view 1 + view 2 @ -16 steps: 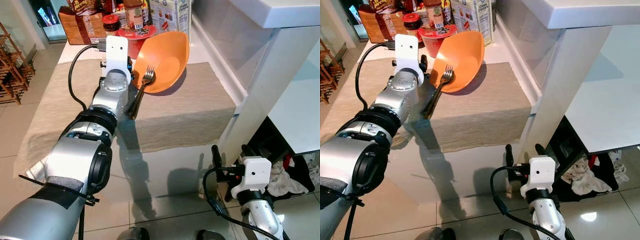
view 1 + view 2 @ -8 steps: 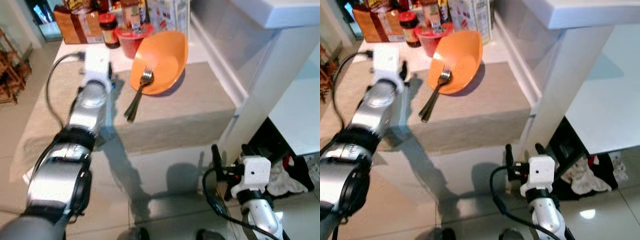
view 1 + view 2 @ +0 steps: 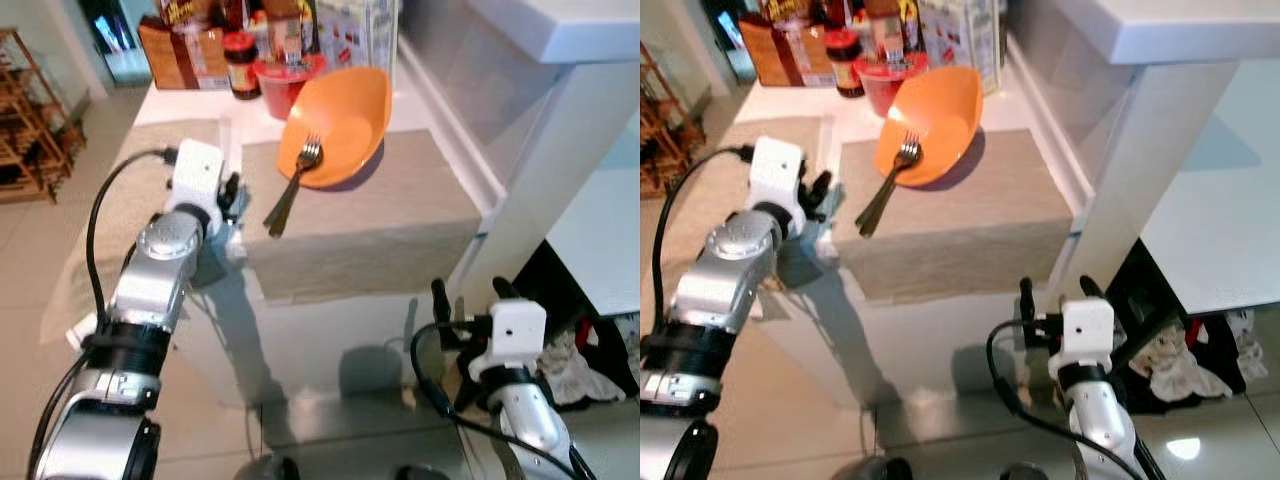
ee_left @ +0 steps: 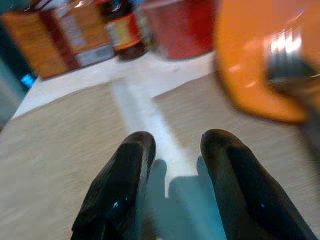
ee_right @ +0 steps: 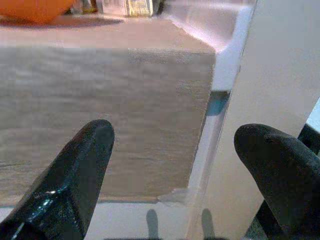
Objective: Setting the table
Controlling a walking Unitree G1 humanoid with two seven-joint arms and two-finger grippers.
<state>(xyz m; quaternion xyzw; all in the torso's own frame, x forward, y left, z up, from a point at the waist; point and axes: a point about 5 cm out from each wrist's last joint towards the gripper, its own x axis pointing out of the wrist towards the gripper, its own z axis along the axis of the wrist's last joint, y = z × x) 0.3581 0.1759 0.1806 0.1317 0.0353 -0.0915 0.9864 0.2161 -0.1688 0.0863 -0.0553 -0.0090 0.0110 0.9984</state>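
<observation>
An orange bowl (image 3: 340,120) rests tilted on a beige placemat (image 3: 380,215) on the white table. A metal fork (image 3: 290,188) lies with its tines on the bowl's rim and its handle on the mat. My left gripper (image 3: 232,192) hovers at the mat's left edge, apart from the fork's handle; its fingers (image 4: 122,190) are open with nothing between them. A second beige placemat (image 3: 760,140) lies further left. My right gripper (image 3: 467,298) hangs low in front of the table, open wide and empty, facing the mat's overhanging front edge (image 5: 100,100).
Behind the bowl stand a red cup (image 3: 283,80), a dark jar (image 3: 240,63), a brown box (image 3: 180,45) and cartons (image 3: 350,22). A white counter post (image 3: 555,150) rises close on the right. A wooden rack (image 3: 30,130) stands at far left. Clothes (image 3: 590,350) lie on the floor.
My left arm has drawn back from beside the fork and bowl to the mat's left edge. The fork stays leaning on the bowl. The head camera has shifted.
</observation>
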